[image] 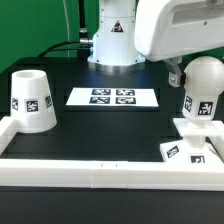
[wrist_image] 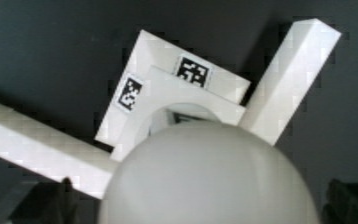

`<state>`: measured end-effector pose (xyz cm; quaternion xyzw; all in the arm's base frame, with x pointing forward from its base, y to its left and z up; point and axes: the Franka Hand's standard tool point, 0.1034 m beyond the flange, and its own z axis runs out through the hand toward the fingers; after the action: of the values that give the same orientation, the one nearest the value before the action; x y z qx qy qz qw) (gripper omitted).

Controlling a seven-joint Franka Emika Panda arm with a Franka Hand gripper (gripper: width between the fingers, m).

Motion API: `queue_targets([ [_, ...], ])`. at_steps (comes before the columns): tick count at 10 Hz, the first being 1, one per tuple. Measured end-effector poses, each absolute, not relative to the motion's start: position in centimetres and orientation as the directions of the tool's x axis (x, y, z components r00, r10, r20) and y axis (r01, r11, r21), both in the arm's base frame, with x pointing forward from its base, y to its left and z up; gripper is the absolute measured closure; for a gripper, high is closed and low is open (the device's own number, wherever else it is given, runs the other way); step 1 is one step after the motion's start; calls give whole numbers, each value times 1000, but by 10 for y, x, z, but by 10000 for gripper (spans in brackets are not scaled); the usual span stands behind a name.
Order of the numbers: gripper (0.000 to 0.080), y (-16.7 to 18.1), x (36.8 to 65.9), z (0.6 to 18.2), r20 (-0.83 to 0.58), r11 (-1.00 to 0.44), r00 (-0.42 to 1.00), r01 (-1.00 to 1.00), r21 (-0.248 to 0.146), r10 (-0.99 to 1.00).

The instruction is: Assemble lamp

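Note:
The rounded bulb (image: 203,88) stands upright on its stem on the small square base (image: 186,150) at the exterior view's right, near the front rail. My gripper (image: 188,74) is at the bulb's height; one dark finger (image: 178,75) shows beside it. In the wrist view the bulb (wrist_image: 202,175) fills the space between my gripper's (wrist_image: 197,197) two dark fingertips (wrist_image: 51,196), which stand wide apart with a gap on at least one side. The base (wrist_image: 158,80) lies below the bulb. The truncated-cone shade (image: 30,100) stands alone at the exterior view's left.
The marker board (image: 112,97) lies flat mid-table. A long white rail (image: 100,170) runs along the front and up the left side; it also shows in the wrist view (wrist_image: 291,80). The robot's pedestal (image: 112,45) stands at the back.

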<state>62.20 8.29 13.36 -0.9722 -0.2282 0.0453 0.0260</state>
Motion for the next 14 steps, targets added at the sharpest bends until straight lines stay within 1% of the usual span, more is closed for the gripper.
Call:
queue_targets([
  [1,101,83,623,133,-75,-890,887,450,-72,455],
  [2,222,83,623,133,-73,-888,885,454,-73,459],
  [6,225,83,623,133,-74,-891,888,448,-73,453],
  [7,225,82,623,133,-72,-901,899,426,-79,431],
  [8,225,81,623,132,-67,-935,935,341,-94,348],
  [11,223,83,622,132,-48,-993,998,39,-108,44],
  [14,223,87,623,132,-54,-968,972,-233,-94,-228],
])
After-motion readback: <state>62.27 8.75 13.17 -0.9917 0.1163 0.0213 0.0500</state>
